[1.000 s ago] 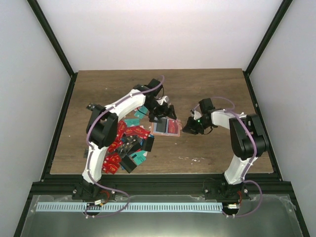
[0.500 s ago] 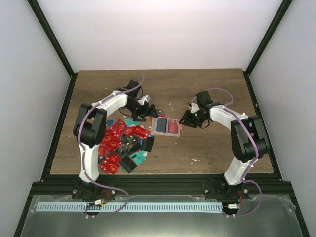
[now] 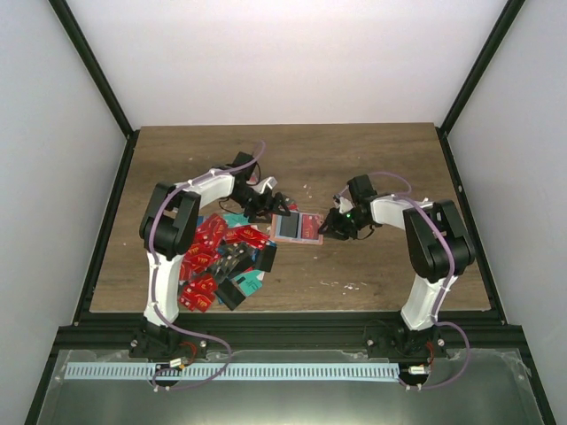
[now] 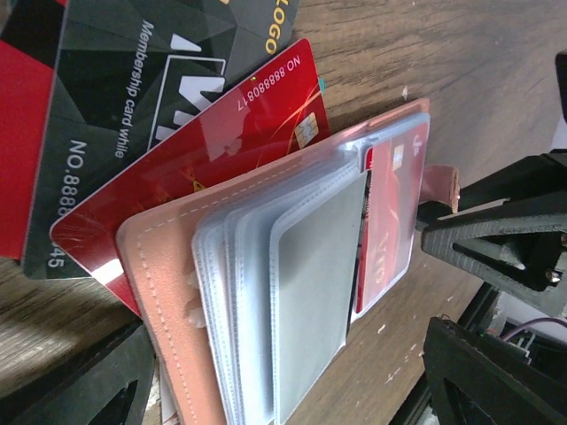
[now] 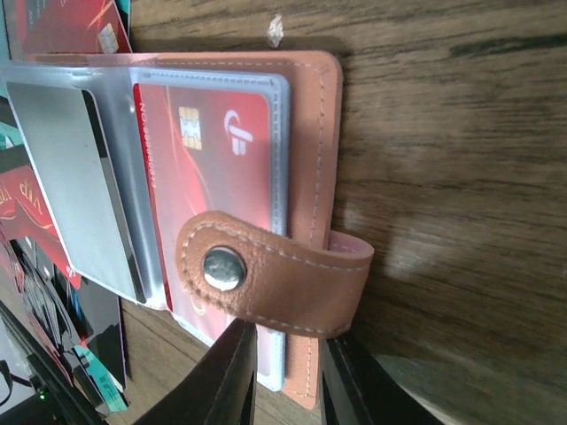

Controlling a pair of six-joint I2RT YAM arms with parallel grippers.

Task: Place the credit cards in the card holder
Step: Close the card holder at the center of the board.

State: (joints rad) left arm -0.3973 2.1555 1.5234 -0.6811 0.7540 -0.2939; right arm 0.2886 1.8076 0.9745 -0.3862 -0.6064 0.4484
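Observation:
The salmon-pink card holder [image 3: 298,227] lies open on the table, its clear sleeves fanned out. One red card [image 5: 213,150] sits in a sleeve under the snap strap [image 5: 266,274]. My right gripper [image 3: 335,224] is at the holder's right edge, its jaws [image 5: 291,381] slightly open by the snap strap. My left gripper [image 3: 266,205] is open at the holder's left edge, fingers wide on either side of the sleeves [image 4: 310,283]. A loose red card [image 4: 221,142] and a black card [image 4: 133,88] lie under the holder's left cover [image 4: 168,266].
A heap of red, teal and black cards [image 3: 221,257] lies left of the holder, reaching toward the table's front-left. The left arm's forearm arches over the heap. Dark frame rails [image 3: 115,212] border the table.
My left gripper swung left off the holder, then came back to its left edge. My right gripper shifted slightly and stays at the holder's right edge.

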